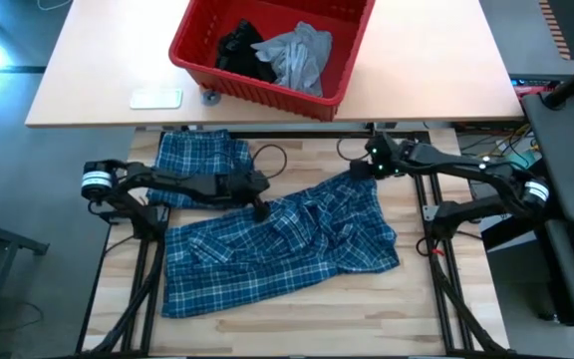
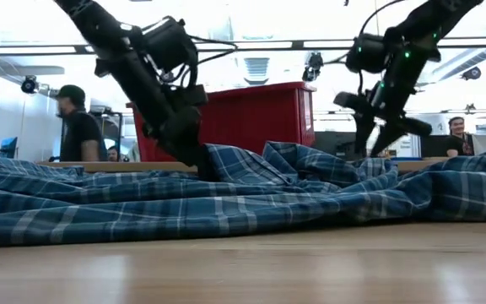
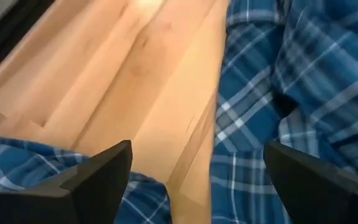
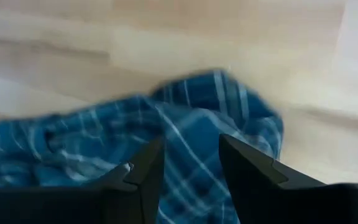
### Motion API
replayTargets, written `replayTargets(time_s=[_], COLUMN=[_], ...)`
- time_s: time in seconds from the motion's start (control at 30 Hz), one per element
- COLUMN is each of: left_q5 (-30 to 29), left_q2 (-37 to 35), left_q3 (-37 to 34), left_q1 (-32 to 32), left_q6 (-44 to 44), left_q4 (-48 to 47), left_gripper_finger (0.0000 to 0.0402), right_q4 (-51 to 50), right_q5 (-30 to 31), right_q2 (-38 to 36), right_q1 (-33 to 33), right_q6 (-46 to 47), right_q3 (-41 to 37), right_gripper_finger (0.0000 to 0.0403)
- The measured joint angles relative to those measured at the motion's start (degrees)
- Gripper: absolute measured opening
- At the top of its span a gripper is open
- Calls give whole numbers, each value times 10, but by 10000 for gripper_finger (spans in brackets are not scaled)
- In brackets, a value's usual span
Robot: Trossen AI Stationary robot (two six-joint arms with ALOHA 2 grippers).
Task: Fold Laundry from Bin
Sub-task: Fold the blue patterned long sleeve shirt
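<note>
The blue-and-white plaid shirt (image 1: pixel 277 249) lies rumpled and spread over the wooden table, with a separate folded plaid cloth at the far left. My left gripper (image 1: pixel 260 207) is open and low at the shirt's far edge (image 3: pixel 229 143), one finger on each side of that edge. My right gripper (image 1: pixel 357 172) is open and hangs just above the shirt's far right part (image 4: pixel 185 124). The red bin (image 1: pixel 267 95) stands on the pale table beyond. It holds the light grey T-shirt (image 1: pixel 302 55) and the small black garment (image 1: pixel 239 50). My left gripper points down at the shirt's far edge with its fingers wide apart. One finger (image 3: pixel 104 174) is over cloth, the other (image 3: pixel 303 180) over the shirt's main body. I cannot tell whether they touch the cloth.
A flat white object (image 1: pixel 155 98) and a small grey item (image 1: pixel 210 97) lie on the pale table left of the bin. Bare wood shows at the near edge (image 1: pixel 297 324). A person (image 2: pixel 78 122) stands in the room behind.
</note>
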Motion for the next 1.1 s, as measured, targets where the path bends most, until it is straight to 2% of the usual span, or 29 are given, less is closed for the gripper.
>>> replayTargets(time_s=[0.2,0.37,0.47,0.6,0.83,0.97,1.1], left_q5=[-1,-10,-28,-30,-31,-31,-24], left_q2=[-3,-3,-4,-11,-57,-63,-52], left_q3=[43,82,116,153,155,140,139], left_q1=[-13,-38,-45,-51,-70,-70,-75], left_q6=[-9,-10,-16,-46,-145,-176,-180], left_q4=[-46,-90,-144,-219,-275,-286,-285], left_gripper_finger=[345,345,345,345,345,345,345], right_q4=[48,108,100,24,-193,-209,-209], right_q5=[21,80,105,78,39,8,13], right_q2=[86,139,113,35,-101,-110,-83], right_q1=[-32,-87,-93,-72,16,24,5], right_q6=[-17,-72,-112,-128,-40,-20,-45], right_q3=[-41,-18,12,30,15,-4,-23], right_gripper_finger=[138,132,134,148,212,270,318])
